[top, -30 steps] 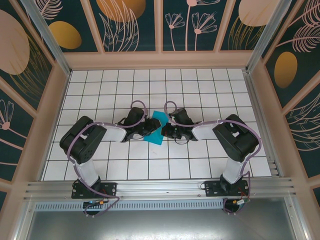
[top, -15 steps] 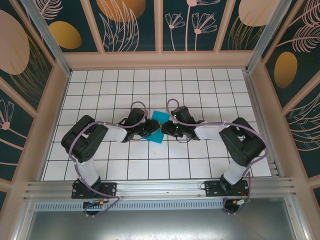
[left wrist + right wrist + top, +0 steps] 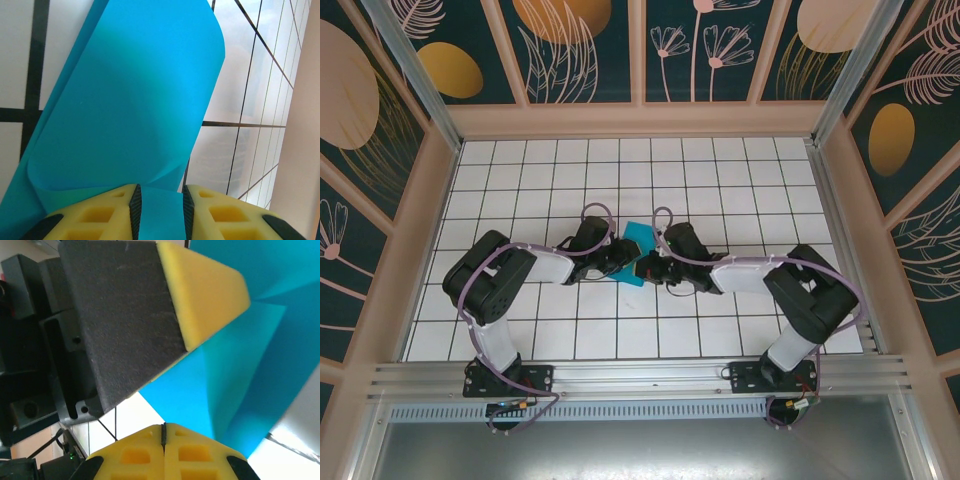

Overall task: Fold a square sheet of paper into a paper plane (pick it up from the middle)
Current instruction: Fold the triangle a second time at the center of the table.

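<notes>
Paper at table centre, folded, left gripper part open over it. Right gripper fully closed, empty, beside it. Judged light, floppy, slippery, crease-prone; best gripped at folded edge.

Both arms: black joint housings, white link shells, purple cables looping along each. Black base blocks bolted to an aluminium rail. Left hand has yellow moulded fingers with square pockets and black grip pads; right hand same yellow/black build.
</notes>
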